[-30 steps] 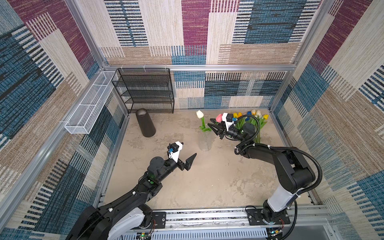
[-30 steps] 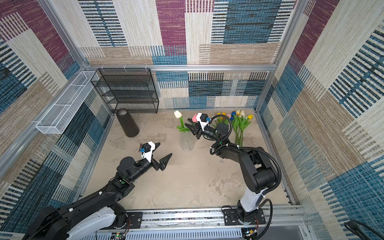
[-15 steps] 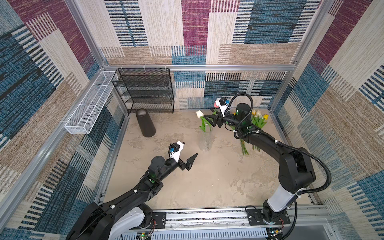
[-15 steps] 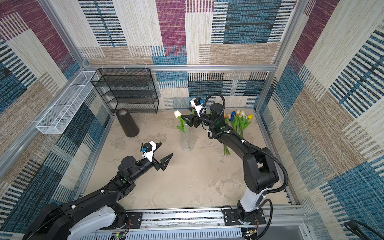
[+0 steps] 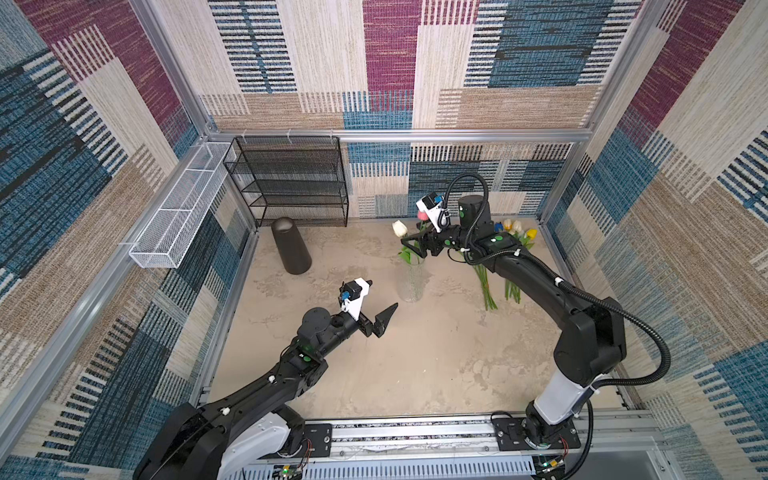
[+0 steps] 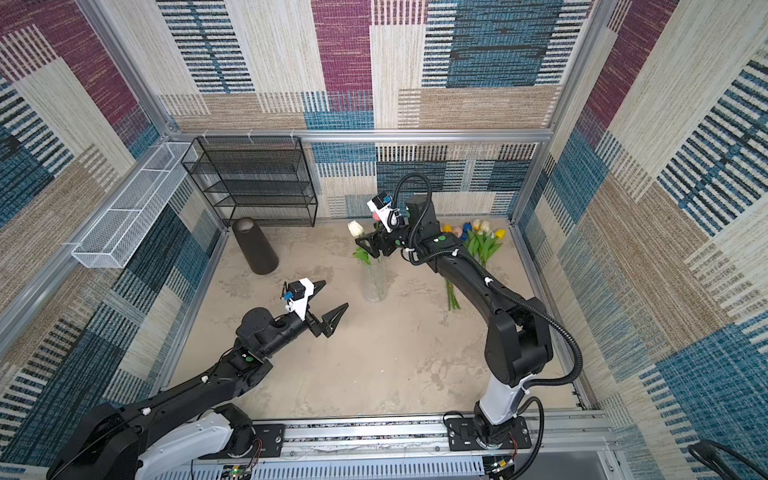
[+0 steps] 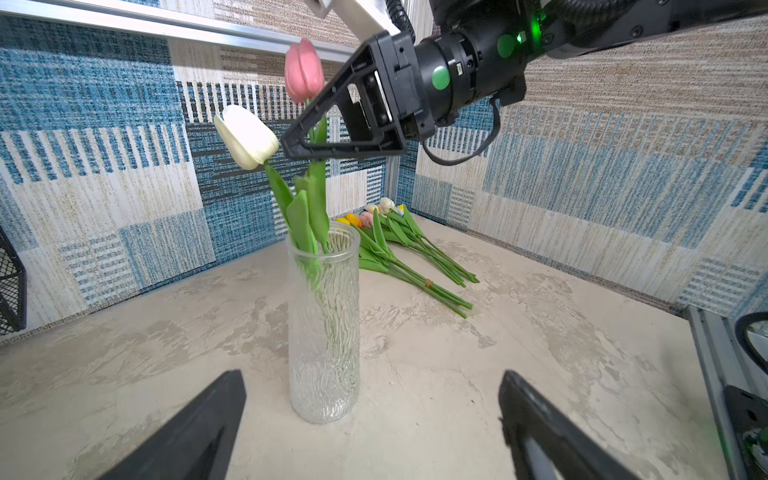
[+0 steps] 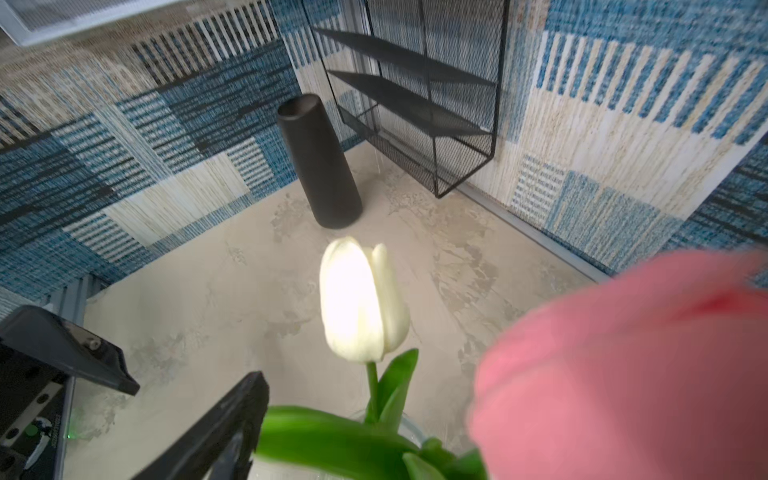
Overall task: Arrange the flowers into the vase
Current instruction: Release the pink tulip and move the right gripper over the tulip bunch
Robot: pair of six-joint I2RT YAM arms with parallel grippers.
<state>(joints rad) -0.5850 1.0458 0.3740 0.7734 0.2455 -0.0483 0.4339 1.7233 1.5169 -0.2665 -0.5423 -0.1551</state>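
The white tulip (image 7: pixel 247 137) and pink tulip (image 7: pixel 304 70) stand in the glass vase (image 7: pixel 324 332) mid-counter (image 7: pixel 540 353); the other flowers (image 7: pixel 399 253) lie bunched near the back right corner; the right pincer (image 5: pixel 407 247), jaws parted, is at the pink stem; the left pincer (image 6: pixel 335 294) hovers wide open, empty.

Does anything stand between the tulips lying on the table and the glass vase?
Nothing on the table stands between the lying tulips and the vase. Above the vase's mouth, the open right gripper sits at the stem of the pink tulip.
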